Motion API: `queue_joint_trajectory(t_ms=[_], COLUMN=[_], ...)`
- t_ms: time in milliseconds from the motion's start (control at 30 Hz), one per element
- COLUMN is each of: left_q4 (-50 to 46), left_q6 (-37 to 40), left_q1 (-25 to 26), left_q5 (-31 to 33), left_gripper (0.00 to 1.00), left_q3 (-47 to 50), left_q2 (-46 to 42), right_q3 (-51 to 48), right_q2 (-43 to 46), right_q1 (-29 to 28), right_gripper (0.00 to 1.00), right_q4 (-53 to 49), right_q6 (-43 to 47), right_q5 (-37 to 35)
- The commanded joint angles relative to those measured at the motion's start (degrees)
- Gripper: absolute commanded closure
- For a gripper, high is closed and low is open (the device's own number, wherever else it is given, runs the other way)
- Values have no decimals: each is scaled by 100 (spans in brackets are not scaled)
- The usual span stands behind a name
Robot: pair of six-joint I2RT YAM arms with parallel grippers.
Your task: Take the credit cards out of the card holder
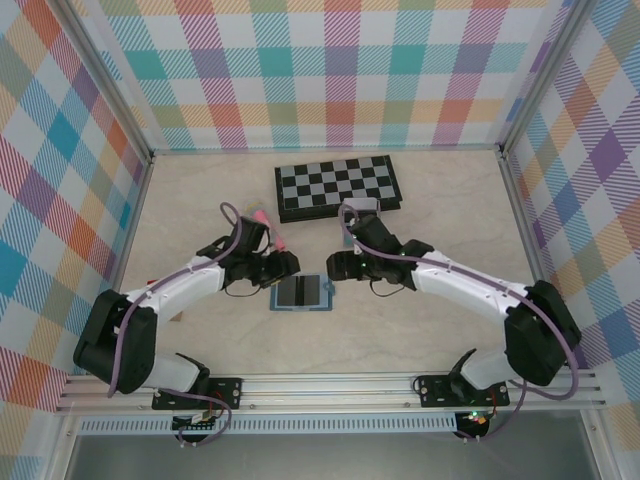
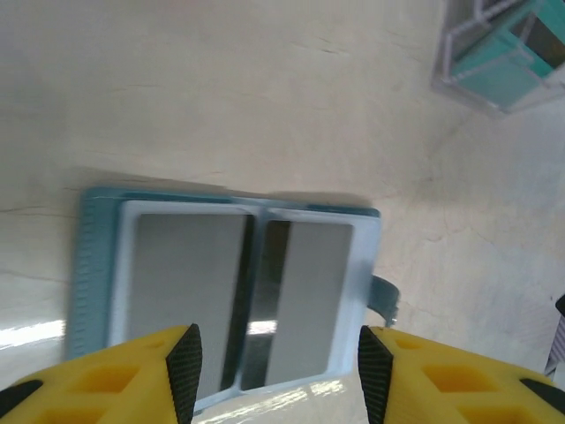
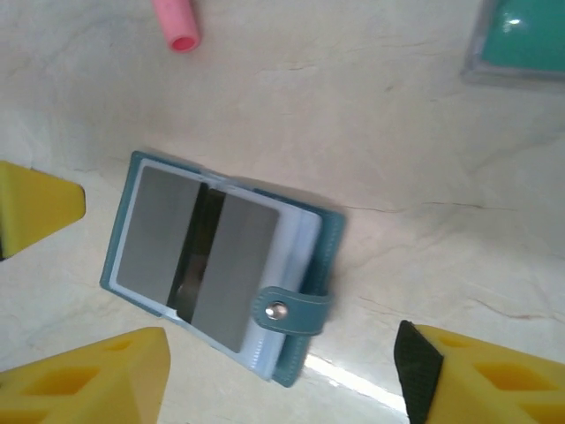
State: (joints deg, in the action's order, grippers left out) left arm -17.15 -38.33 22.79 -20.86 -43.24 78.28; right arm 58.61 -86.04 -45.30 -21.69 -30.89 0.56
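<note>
The blue-grey card holder (image 1: 302, 293) lies open on the table between my two grippers. Grey credit cards (image 2: 305, 296) with a dark stripe sit in its clear pockets. In the right wrist view the card holder (image 3: 132, 238) shows its snap tab (image 3: 287, 309) folded over the page edge. A clear plastic box with teal contents stands apart on the table. My left gripper (image 2: 279, 375) is open just above the holder's near edge. My right gripper (image 3: 282, 380) is open, hovering beside the tab side, touching nothing.
A pink marker (image 1: 272, 226) lies behind the left gripper. The black-and-grey chessboard (image 1: 338, 186) sits at the back centre. Checked walls close in the table on three sides.
</note>
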Motion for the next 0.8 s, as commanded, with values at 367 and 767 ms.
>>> queue_joint_trajectory(t_ms=[367,767], left_q4=[-225,-80], left_q6=[-159,-133], left_q1=[-231,-104], left_q5=[-391,-704], left_gripper=[56,58], left_q3=[158,97], left_q2=[-68,178], right_q3=[843,1069], right_q2=[-1397,-2072], right_q1=[-621,-623], right_gripper=[63,65], right_q4=[-166,-627], right_q6=[-311,-382], right_q5=[602,140])
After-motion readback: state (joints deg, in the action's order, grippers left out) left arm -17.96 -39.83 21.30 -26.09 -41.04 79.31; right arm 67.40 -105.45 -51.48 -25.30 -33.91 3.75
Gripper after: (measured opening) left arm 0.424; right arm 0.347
